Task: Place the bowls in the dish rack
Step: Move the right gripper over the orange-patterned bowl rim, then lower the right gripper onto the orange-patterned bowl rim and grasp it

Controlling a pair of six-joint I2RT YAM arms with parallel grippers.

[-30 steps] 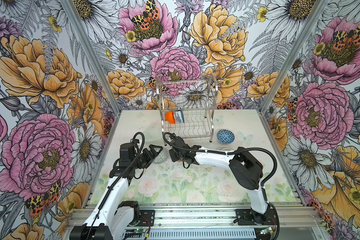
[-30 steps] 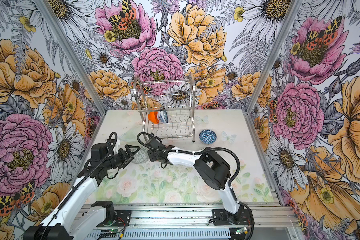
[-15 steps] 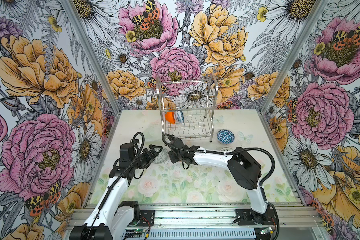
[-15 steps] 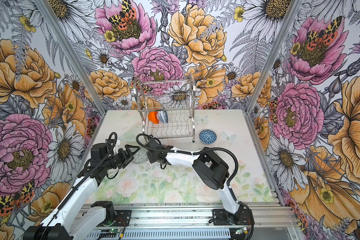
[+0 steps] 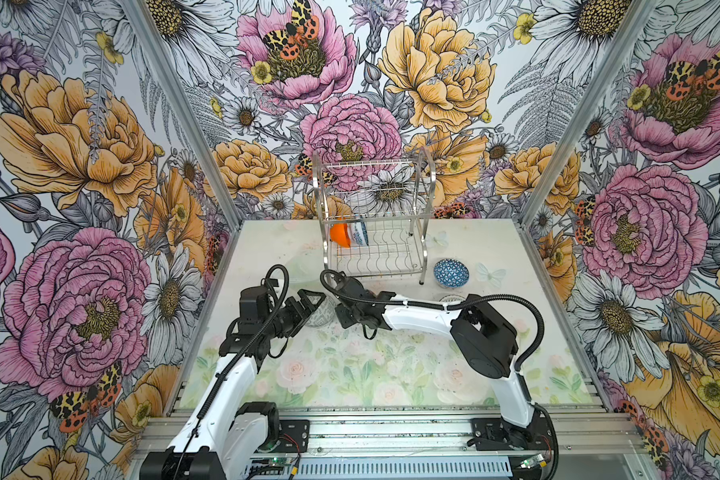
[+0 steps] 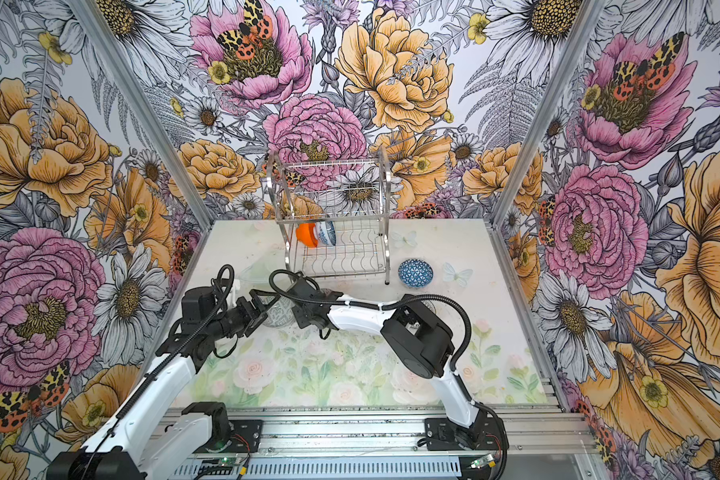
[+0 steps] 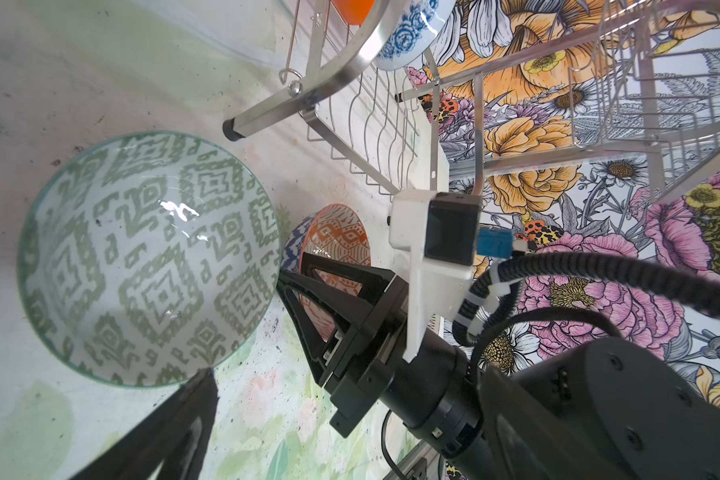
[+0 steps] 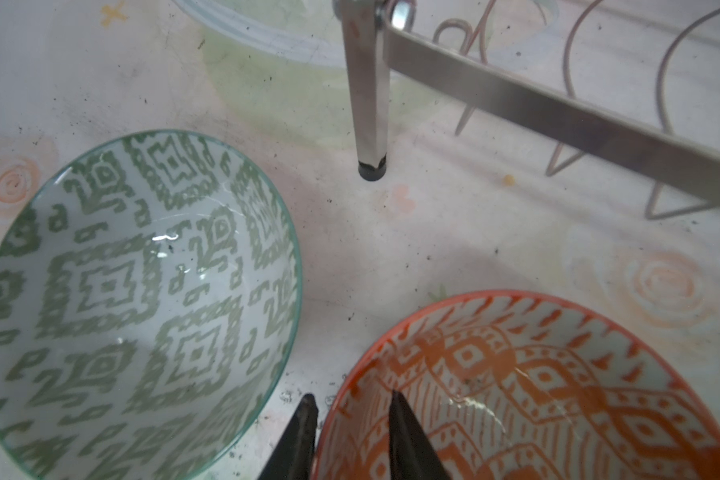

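**Table.** The pale floral-printed table [image 5: 391, 374] is serving as the work surface.

**Rack.** The two-tier silver wire dish rack [image 5: 381, 253] is standing at the table's far side. A plain orange ceramic bowl [image 5: 338, 237] and a blue-and-white flowered bowl [image 5: 360, 233] are being carried on edge at the left end of its lower tier. The slots to their right are being left free.

**Left arm.** The left pincer [image 5: 313, 308] is being held wide. Nothing is gripped, and the grey-green patterned round bowl [image 8: 138, 299] is lying just ahead of its fingers.

**Right arm.** The right pincer [image 8: 352, 403] is being held narrow.

**Bowl in hand.** The step is judged to be the pick-up of the orange-and-white patterned round bowl [image 8: 537, 386]. It is lying near the rack's left front leg, just beside the grey-green bowl. A blue triangle-patterned bowl [image 5: 451, 272] is waiting by the rack's right front leg.

**Rim.** The orange-and-white bowl's rim is being straddled, one finger inside and one outside. Whether the pads are pressing the wall cannot be told.

**Advice.**
- A firm pinch is being advised before any lift, as the glazed wall is judged slippery.
- A straight rise is being recommended, so that the neighbouring bowl and the rack leg are not being struck.
- The bowl is then best turned on edge and lowered into a free slot.
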